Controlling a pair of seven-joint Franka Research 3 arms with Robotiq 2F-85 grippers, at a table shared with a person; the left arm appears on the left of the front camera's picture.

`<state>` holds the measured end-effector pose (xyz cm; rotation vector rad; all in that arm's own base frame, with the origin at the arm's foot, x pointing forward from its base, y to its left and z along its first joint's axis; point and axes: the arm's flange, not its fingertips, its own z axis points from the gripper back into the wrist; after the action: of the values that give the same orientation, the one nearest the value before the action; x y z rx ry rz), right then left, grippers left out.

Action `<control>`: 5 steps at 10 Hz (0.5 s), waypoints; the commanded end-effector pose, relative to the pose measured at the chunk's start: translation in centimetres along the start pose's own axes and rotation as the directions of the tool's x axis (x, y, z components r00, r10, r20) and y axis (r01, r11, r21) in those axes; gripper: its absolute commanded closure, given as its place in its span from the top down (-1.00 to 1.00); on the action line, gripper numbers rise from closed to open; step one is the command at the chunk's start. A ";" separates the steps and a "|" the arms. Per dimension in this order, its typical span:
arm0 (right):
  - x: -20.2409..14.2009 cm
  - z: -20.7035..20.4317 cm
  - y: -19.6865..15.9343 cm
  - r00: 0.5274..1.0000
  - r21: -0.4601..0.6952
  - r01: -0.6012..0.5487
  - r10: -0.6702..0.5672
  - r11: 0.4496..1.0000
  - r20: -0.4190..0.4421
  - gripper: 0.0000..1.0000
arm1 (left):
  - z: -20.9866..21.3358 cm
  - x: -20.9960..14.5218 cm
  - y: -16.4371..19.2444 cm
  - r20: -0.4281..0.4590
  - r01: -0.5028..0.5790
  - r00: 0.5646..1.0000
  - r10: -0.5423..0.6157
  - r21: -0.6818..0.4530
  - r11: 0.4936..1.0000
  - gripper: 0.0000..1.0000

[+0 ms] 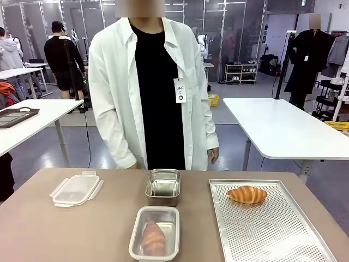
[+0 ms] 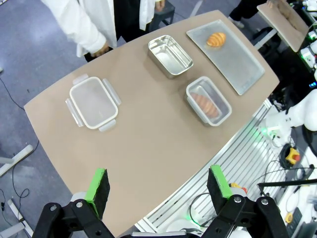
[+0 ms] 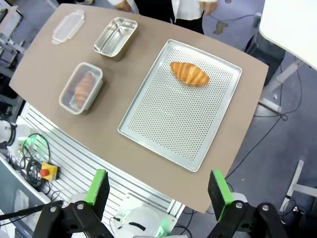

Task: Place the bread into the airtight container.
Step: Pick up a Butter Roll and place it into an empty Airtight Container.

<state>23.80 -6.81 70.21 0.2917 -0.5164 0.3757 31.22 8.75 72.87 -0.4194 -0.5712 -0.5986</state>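
Bread (image 1: 247, 194) right of seemingly empty container (image 1: 162, 200)

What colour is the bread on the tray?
The bread is golden brown; right wrist view shows it best.

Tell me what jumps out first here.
A golden croissant lies alone at the far end of the perforated tray on the right. A second croissant sits inside the near container, an empty steel container just beyond it and a loose lid off to the left. The left gripper and right gripper hang open, high above the table.
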 end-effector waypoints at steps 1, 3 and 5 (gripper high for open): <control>0.3 0.1 0.5 0.990 -0.053 -0.135 0.133 0.989 -0.035 1.00 | 0.1 0.0 -0.1 0.002 0.020 1.000 -0.020 -0.011 1.000 1.00; 3.1 -1.5 0.6 0.939 -0.053 -0.321 0.310 0.946 -0.147 1.00 | 0.1 0.0 -0.1 0.002 0.020 1.000 -0.020 -0.011 1.000 1.00; 6.6 -5.5 1.1 0.848 -0.046 -0.494 0.469 0.868 -0.246 1.00 | 0.1 0.0 -0.1 0.002 0.020 1.000 -0.020 -0.011 1.000 1.00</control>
<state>28.51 -2.33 69.05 0.0801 -0.3961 0.7507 31.22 8.74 72.88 -0.4192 -0.5712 -0.5988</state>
